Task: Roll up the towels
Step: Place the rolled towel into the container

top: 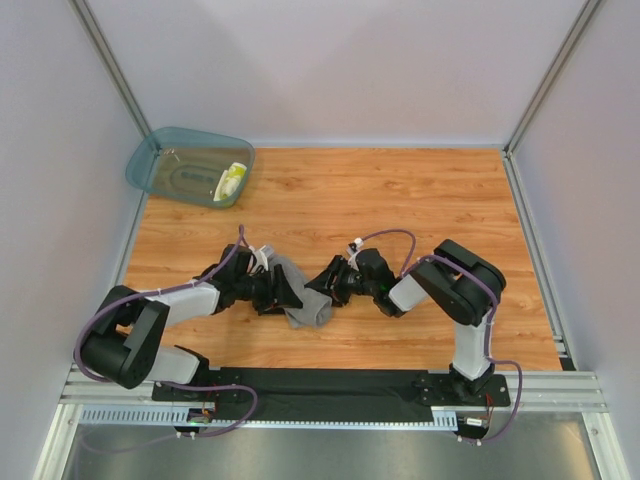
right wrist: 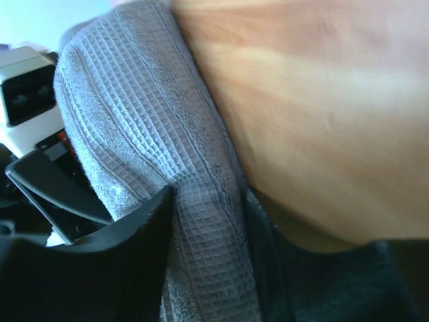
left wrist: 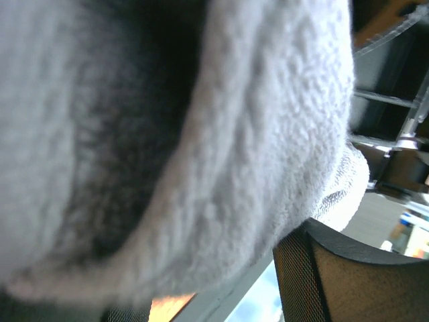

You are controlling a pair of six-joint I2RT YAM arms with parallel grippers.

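From the top camera I see the grey towel [top: 303, 297] bunched at the middle of the table [top: 400, 190], between the left gripper [top: 284, 291] and the right gripper [top: 323, 283]. The yellow-and-white cloth [top: 232, 182] lies in the teal tub [top: 165, 160] at the far left corner.

On the left wrist camera, terry fills my view beside one finger [left wrist: 348, 282]; I cannot tell whether that pincer grips.

On the right wrist camera, the pincer is opening around a fold of the towel, one finger [right wrist: 114, 261] pressed against it.

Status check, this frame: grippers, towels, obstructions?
Right gripper opening around grey towel mid-table. Left gripper against it, grip unclear. Yellow cloth in teal tub. No obstruction seen.
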